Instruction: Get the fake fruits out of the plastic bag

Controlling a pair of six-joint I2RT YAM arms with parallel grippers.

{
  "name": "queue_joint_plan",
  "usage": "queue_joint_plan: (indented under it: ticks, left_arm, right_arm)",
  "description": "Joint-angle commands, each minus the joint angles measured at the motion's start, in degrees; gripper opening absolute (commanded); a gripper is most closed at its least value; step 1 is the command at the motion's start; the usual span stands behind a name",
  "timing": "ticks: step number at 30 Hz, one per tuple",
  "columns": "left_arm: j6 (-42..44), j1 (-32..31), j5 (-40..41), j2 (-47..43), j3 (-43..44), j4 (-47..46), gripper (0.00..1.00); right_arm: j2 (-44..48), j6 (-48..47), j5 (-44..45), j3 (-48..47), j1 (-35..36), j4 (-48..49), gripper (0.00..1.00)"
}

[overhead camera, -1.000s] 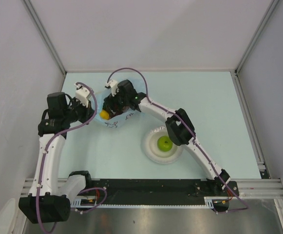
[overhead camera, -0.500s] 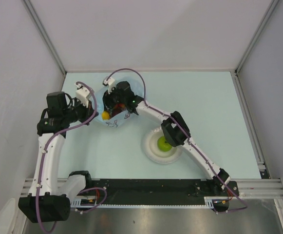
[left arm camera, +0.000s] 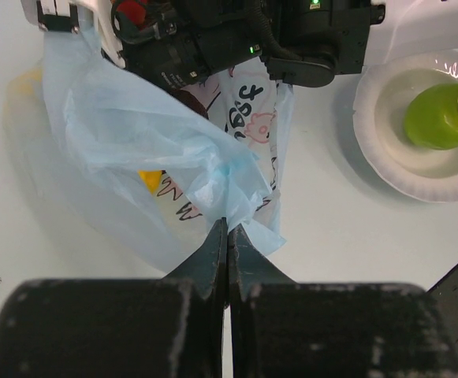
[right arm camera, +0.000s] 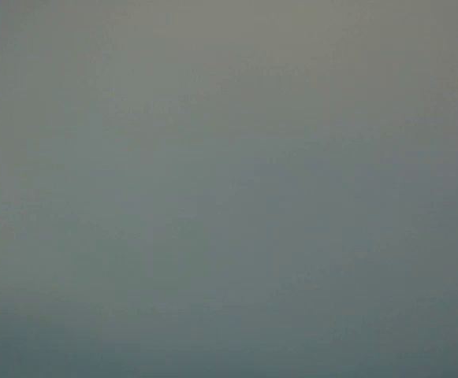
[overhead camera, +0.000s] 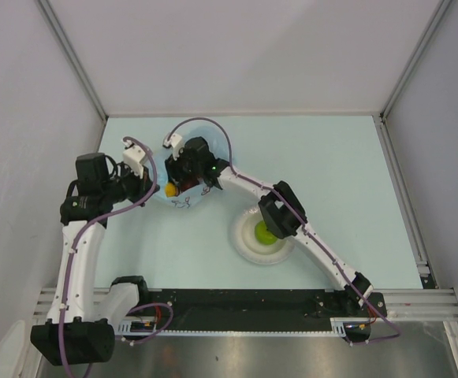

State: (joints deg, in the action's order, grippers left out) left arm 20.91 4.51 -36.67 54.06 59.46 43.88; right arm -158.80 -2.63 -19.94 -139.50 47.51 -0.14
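The plastic bag [left arm camera: 134, 150] I see is thin, crinkled, translucent light blue, with dark and pinkish drawings printed on it. It lies on the far-left part of the table [overhead camera: 331, 157], bunched between my two arms. A yellow fruit [overhead camera: 168, 188] shows through its left side. My left gripper [left arm camera: 227, 228] has its fingers pressed together on the bag's near edge. My right gripper [overhead camera: 180, 179] is pushed into the bag from the right. Its own camera gives only a grey blur, so I cannot tell how its fingers stand. The green apple [overhead camera: 266, 231] sits on the white plate [overhead camera: 244, 248], well right of the bag. Since a second ago my right arm has reached further left, its elbow now overlapping the plate.
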Motion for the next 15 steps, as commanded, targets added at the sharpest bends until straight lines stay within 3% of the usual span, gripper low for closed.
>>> queue_joint_plan:
  ticks: [1, 7, 10, 15]
  left_arm:
    - [-1.22, 0.85, -1.57, -1.42, 0.48, -1.16, 0.0]
    - [-1.31, 1.46, -0.78, -2.82, -0.48, -2.22, 0.0]
    - [-2.18, 1.55, -0.25, -3.96, -2.41, -3.97, 0.0]
    - [-5.6, 1.55, -0.34, -5.28, -5.93, -8.8, 0.0]
  right_arm:
    - [3.06, -5.19, 2.1, 0.81, 1.1, -3.81, 0.56]
    - [8.58, -6.24, -0.96, 4.58, 0.31, -5.56, 0.33]
    - [16.22, -6.42, -4.03, 11.33, -0.39, -4.35, 0.26]
    - [33.25, -7.65, -9.4, 26.28, 0.04, -2.23, 0.23]
